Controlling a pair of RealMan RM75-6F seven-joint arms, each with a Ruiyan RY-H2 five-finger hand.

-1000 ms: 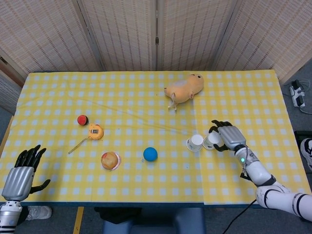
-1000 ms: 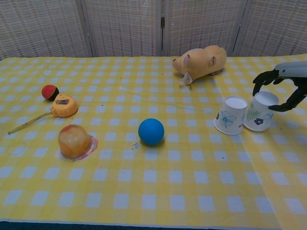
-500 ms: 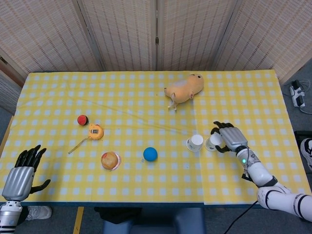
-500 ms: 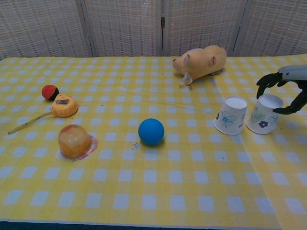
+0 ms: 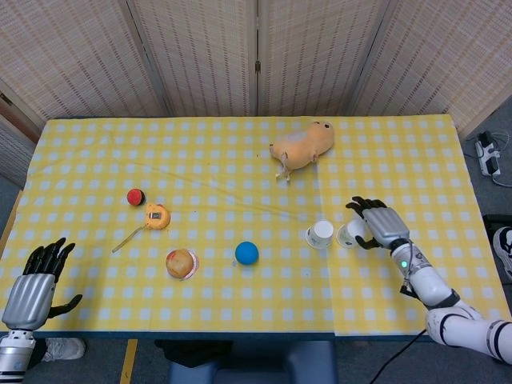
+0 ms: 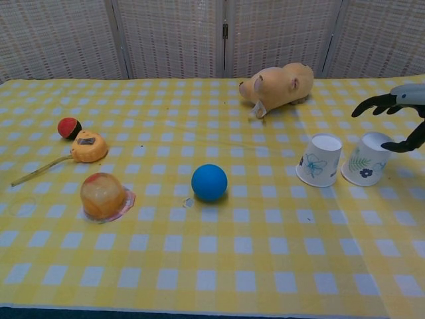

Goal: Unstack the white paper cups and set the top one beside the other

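Looking down from the head view, the two cups sit apart now, upside down: one cup (image 5: pixel 320 234) stands right of the blue ball (image 5: pixel 246 253), and the far cup (image 5: pixel 350 234) is just beyond it, further from the ball. The right hand (image 5: pixel 376 224) sits on the side of the far cup away from the ball, fingers spread around it; from up here I cannot tell whether they touch it. The left hand (image 5: pixel 36 275) hangs off the surface's (image 5: pixel 224 172) near edge, well away from the ball, fingers apart and empty. A plush pig (image 5: pixel 302 145) lies beyond the ball; a red ball (image 5: pixel 135 197), an orange tape measure (image 5: pixel 157 216) and a jelly-like dome (image 5: pixel 181 263) lie to the ball's other side.

From the chest view, the cups stand side by side, close but not touching, one cup (image 6: pixel 319 159) with a blue flower print, the far cup (image 6: pixel 366 158) with green leaves. The far cup stands flat. The right hand (image 6: pixel 400 108) has its fingers splayed wide above and behind that cup, gripping nothing; a fingertip is near the rim, contact unclear.

The risk, I'd judge, is a trailing finger catching the light cup as the hand leaves, tipping it or knocking it into its neighbour.

No readable writing or brand shows on anything.
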